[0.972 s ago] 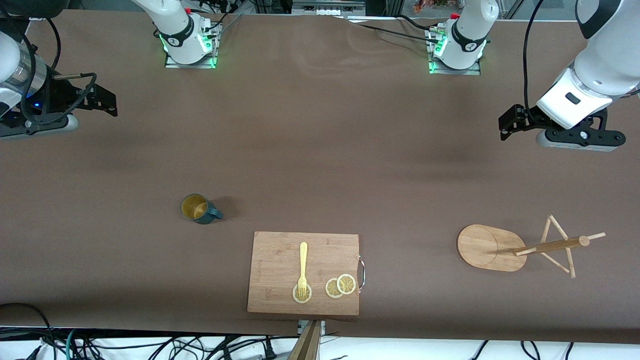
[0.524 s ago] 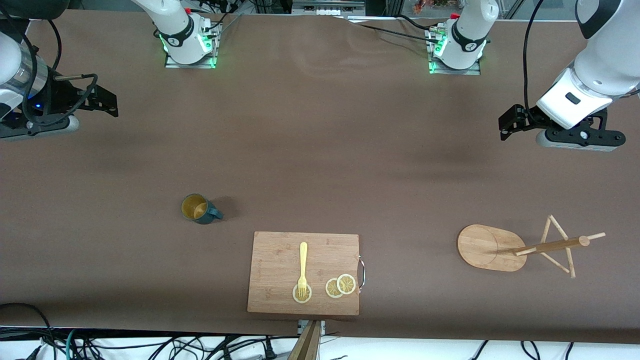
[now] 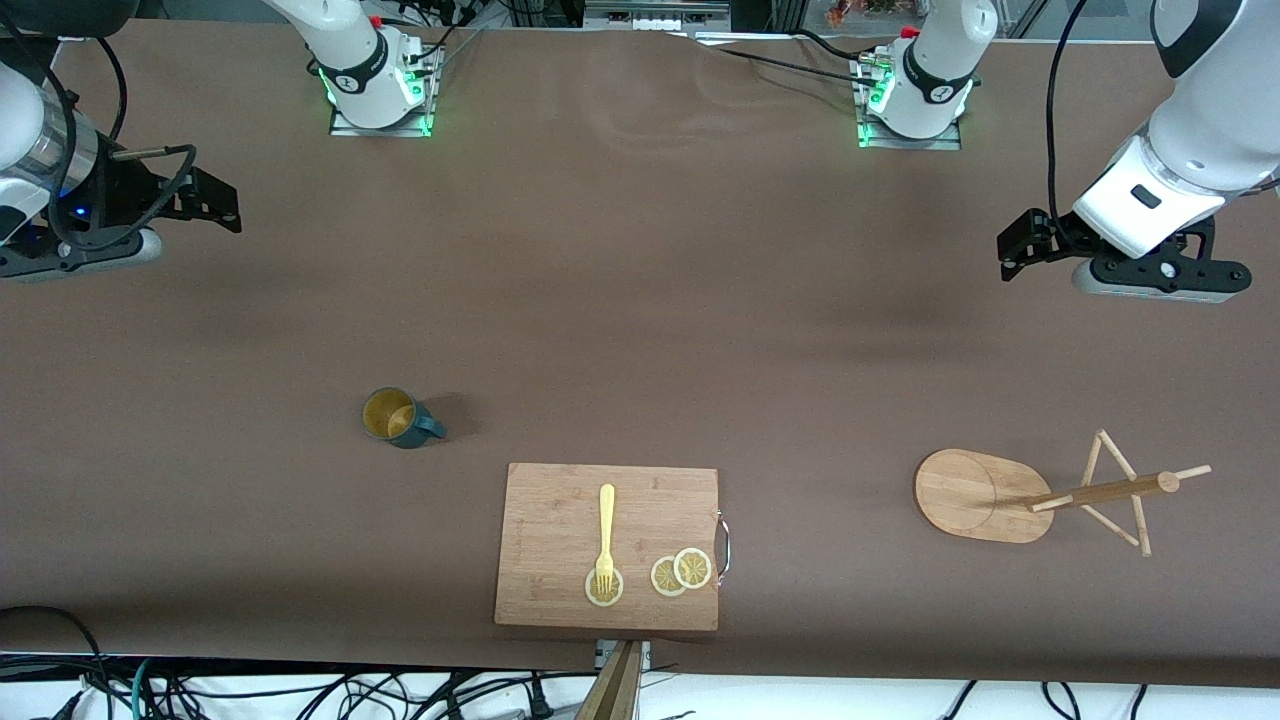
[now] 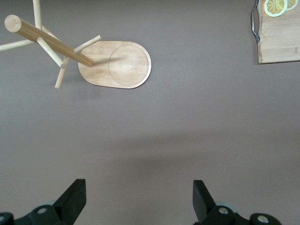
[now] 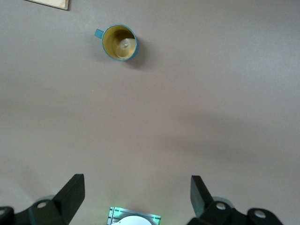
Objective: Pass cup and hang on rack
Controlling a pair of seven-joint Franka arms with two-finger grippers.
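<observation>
The cup [image 3: 400, 417], dark teal with a mustard-yellow inside, stands upright on the table toward the right arm's end, its handle pointing toward the cutting board's side. It also shows in the right wrist view [image 5: 119, 42]. The rack [image 3: 975, 495], a light wooden mug tree with an oval base, pole and thin pegs, stands toward the left arm's end and shows in the left wrist view [image 4: 117, 64]. My right gripper [image 3: 222, 205] [image 5: 136, 192] is open and empty over bare table, well apart from the cup. My left gripper [image 3: 1010, 250] [image 4: 138, 197] is open and empty over bare table, apart from the rack.
A wooden cutting board [image 3: 608, 545] with a metal handle lies near the table's front edge, between cup and rack. On it lie a yellow fork [image 3: 605, 530] and lemon slices [image 3: 682, 572]. The arm bases [image 3: 380, 90] stand at the table's top edge.
My right gripper has shifted very slightly. The left arm, the cup and the rack have not moved.
</observation>
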